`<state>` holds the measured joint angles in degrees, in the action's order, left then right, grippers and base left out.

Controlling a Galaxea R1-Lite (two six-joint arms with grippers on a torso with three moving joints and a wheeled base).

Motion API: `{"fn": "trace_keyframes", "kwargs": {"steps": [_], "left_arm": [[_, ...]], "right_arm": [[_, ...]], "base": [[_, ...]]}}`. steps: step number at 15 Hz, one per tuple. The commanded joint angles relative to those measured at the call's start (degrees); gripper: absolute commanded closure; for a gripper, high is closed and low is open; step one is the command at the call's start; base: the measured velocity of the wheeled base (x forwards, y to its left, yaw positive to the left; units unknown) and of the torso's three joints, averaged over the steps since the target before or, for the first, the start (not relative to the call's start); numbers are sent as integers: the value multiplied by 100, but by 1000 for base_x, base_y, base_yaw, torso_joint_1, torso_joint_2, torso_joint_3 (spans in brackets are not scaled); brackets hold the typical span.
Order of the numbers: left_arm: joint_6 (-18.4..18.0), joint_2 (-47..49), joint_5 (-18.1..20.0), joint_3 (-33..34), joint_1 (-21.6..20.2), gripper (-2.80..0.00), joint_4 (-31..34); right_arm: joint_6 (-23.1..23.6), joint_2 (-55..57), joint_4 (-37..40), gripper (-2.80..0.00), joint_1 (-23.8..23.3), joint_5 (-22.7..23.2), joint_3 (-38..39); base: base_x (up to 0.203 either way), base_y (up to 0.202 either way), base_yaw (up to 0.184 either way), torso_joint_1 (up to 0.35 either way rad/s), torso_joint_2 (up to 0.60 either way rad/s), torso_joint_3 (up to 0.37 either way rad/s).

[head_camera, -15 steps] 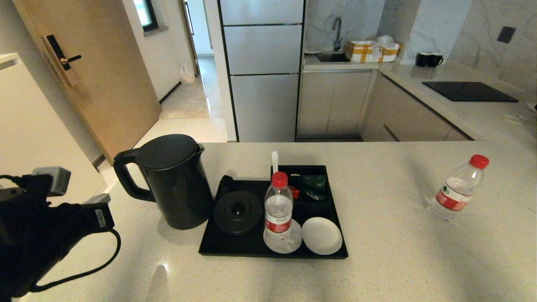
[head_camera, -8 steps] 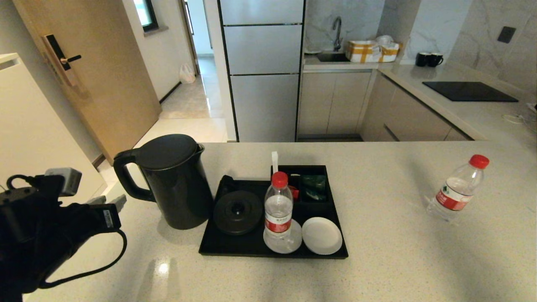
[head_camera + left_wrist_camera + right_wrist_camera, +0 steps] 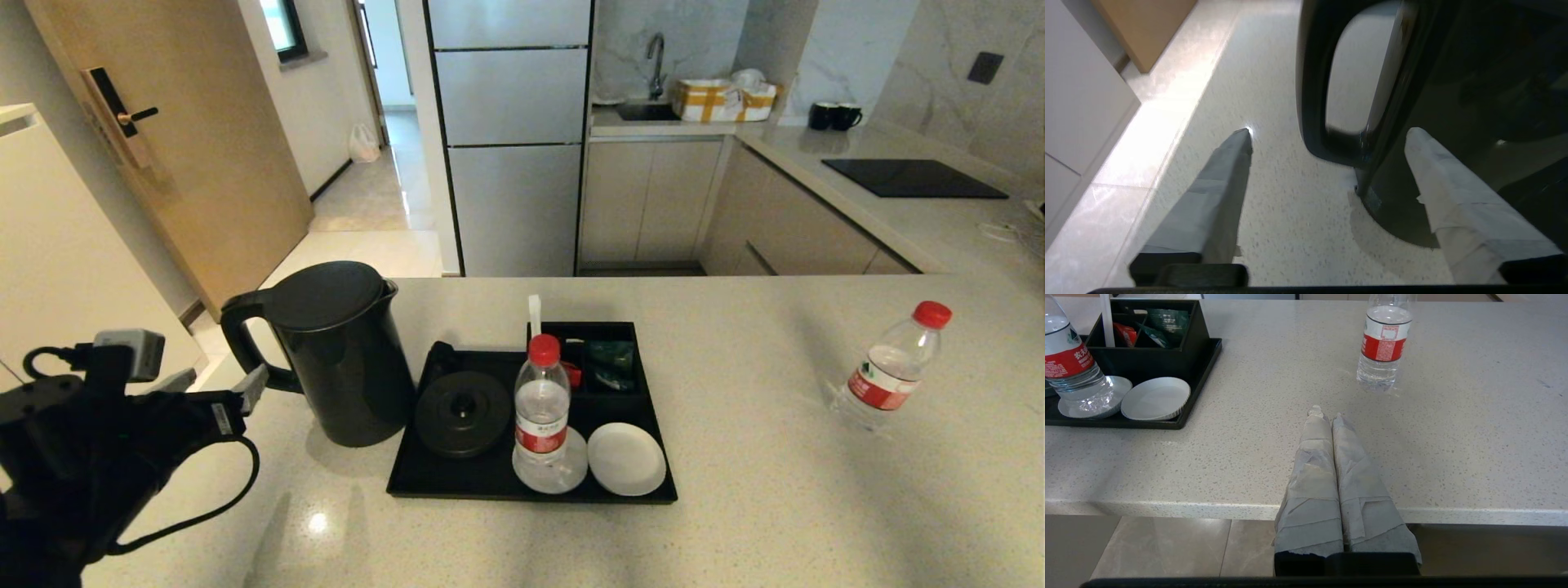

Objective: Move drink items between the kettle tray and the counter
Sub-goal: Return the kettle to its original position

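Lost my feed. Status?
Left gripper open at kettle handle, not gripping. Right gripper shut, parked. Kettle off tray. Nothing in way.

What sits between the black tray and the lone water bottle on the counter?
Nothing: only bare speckled beige counter separates the flat black tray from the clear red-capped bottle, as head and right wrist views show.

only readable bit is "农夫" in white on the red label of the water bottle (image 3: 1069,365) on the tray; everything else is too small.
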<state>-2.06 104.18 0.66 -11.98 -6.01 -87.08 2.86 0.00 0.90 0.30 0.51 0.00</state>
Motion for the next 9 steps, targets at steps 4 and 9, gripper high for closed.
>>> {"fn": "trace_keyframes", "kwargs": {"steps": [4, 9], "left_arm": [[-5, 419, -31, -190, -5, -280, -59], [-207, 687, -57, -521, -103, -280, -59]], "right_arm": [[4, -9, 6, 0, 5, 2, 0], [4, -9, -2, 0, 5, 2, 0]], "base": [[0, 0, 0, 0, 0, 0], [0, 0, 0, 0, 0, 0]]}}
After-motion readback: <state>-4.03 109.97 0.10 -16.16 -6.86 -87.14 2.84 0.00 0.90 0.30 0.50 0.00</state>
